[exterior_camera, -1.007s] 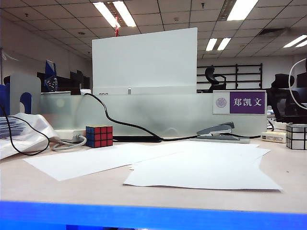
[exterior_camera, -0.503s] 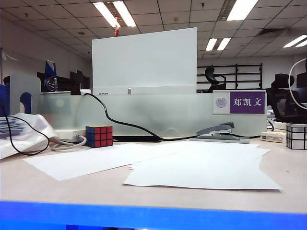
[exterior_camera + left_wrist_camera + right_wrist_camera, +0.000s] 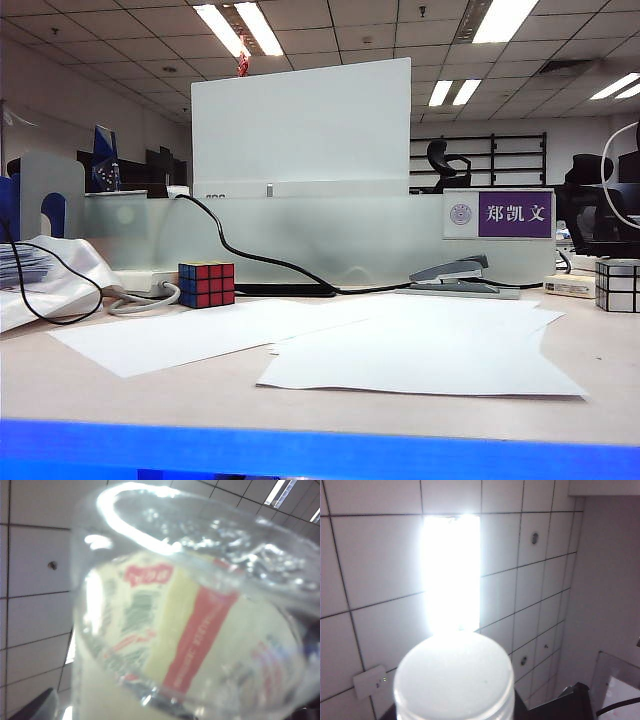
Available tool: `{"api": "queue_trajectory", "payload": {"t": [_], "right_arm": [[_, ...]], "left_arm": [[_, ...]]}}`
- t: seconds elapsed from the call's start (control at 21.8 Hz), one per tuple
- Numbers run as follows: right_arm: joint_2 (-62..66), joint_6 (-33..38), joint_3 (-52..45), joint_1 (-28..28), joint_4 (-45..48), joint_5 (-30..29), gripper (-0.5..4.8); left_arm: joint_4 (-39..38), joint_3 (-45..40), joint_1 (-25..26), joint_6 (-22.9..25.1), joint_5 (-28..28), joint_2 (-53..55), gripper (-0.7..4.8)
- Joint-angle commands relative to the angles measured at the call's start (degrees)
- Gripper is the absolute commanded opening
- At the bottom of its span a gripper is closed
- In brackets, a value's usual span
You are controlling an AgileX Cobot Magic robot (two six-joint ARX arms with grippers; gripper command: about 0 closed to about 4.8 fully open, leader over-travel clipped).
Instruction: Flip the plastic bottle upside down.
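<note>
Table centre lay open above flat paper sheets (image 3: 400,350); Rubik's cube (image 3: 207,284), black cable (image 3: 250,255), stapler (image 3: 455,275) and partition (image 3: 300,235) lined the far edge.

You have one plastic bottle (image 3: 195,640) in view, filling the left wrist view, its one whitish cap (image 3: 454,680) in the right wrist view. On the table (image 3: 60,385) near one colourful puzzle cube (image 3: 207,284) you can count one stapler (image 3: 455,275), one mirrored cube (image 3: 617,285) and several overlapping paper sheets (image 3: 400,350), their exact number unclear.

The plastic bottle (image 3: 200,630) is blurred and cut off by the edges; each end effector is only partly seen in its wrist view.
</note>
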Motion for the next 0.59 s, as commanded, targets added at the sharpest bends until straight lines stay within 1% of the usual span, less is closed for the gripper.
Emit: {"api": "queue_trajectory", "payload": {"t": [0.05,0.09,0.37,0.41,0.46,0.59], "right_arm": [[-0.8,1.2,0.3,1.6,1.7,0.9,-0.08],[-1.1,0.9,0.3,2.3,1.7,1.8,-0.09],[-1.2,1.2,0.3,2.4,1.7,0.8,-0.08],[-1.2,1.3,0.3,2.4,1.7,0.7,-0.08],[-1.2,2.2,0.3,2.6,1.7,0.5,-0.08],[-1.2,2.3,0.3,3.1,1.7,0.3,-0.08]], "left_arm": [[1.2,1.9,0.1,0.1,3.9,-0.1,4.79],[1.4,2.9,0.1,0.1,6.8,-0.1,4.79],[1.4,6.1,0.1,0.1,12.3,-0.1,4.79],[1.4,6.4,0.1,0.1,12.9,-0.1,4.79],[1.4,6.6,0.1,0.2,13.1,-0.1,4.54],[1.4,6.7,0.1,0.1,13.2,-0.2,4.55]]}}
